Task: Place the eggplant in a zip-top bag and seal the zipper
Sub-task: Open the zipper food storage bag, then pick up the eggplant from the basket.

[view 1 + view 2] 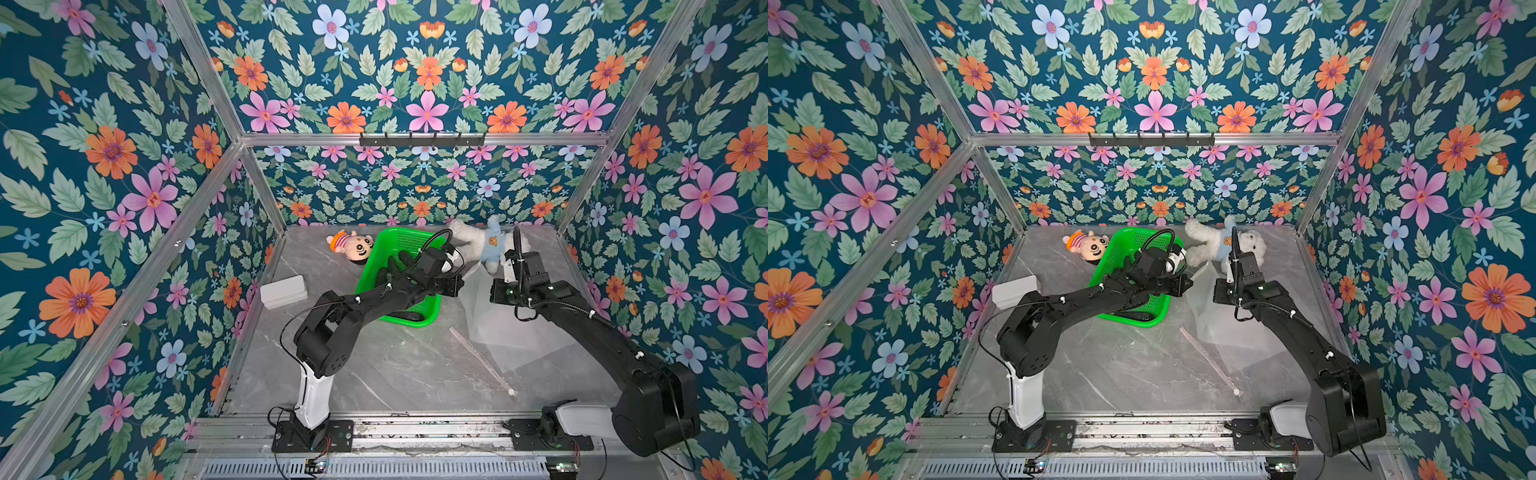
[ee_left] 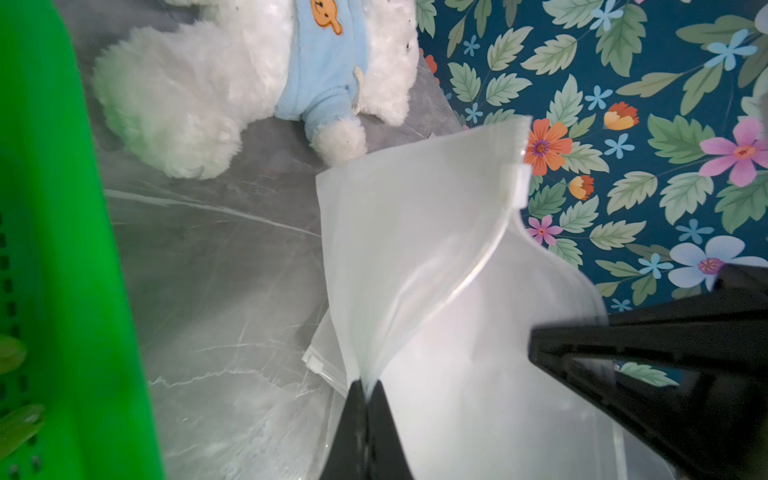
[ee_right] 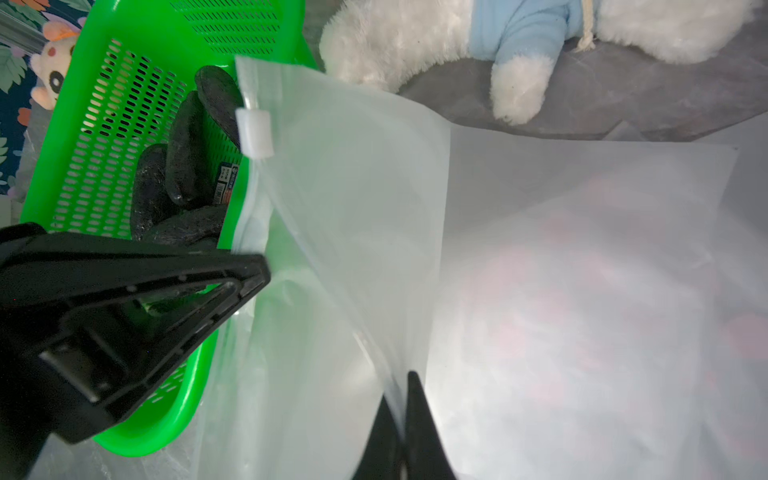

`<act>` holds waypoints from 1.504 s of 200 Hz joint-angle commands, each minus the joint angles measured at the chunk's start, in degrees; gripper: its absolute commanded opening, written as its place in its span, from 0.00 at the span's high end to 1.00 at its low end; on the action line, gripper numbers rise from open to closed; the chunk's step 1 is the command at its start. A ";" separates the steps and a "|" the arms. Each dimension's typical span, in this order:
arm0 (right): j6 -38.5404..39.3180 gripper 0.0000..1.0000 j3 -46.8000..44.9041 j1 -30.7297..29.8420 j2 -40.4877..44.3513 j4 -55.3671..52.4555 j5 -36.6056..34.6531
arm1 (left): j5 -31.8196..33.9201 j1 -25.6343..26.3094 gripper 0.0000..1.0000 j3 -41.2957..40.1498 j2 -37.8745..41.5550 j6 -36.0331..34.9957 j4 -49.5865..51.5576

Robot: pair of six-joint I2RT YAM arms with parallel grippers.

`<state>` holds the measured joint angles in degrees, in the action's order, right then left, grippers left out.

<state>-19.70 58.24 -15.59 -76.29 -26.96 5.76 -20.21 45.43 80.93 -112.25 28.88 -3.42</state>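
Green perforated plastic basket [image 1: 374, 266] holding dark oblong eggplants [image 3: 187, 166], left black claw [image 2: 366, 395] pinching the translucent plastic zip-top bag [image 3: 353, 208] at its mouth edge, bag hanging raised just beside the basket, small white zipper slider [image 3: 253, 133] sitting at the mouth's end, right black claw [image 3: 405, 405] pinching the bag's film too.

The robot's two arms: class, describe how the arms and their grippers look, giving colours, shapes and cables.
Both the left arm and right arm are matte black, chunky jointed links, each with a white link nearest its base plate. Thin black cables loop alongside them, fastened with small white ties. The left gripper and right gripper taper to thin black wedges.
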 commanded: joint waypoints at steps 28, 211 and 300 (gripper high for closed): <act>2.17 1.00 3.00 -0.04 -2.18 -2.95 -1.10 | -4.15 -0.83 0.79 -0.77 1.22 0.43 -1.20; 3.35 1.00 7.05 -0.83 -7.82 -4.38 2.86 | 14.53 -11.57 0.31 2.07 -1.38 11.92 7.86; 1.42 1.00 6.80 -0.93 -12.09 3.95 14.39 | 16.99 -14.76 0.29 10.01 -10.20 12.10 10.88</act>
<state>-17.65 64.60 -16.45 -87.35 -26.22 16.40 -4.78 30.92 89.25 -121.25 40.49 5.48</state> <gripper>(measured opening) 0.051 0.707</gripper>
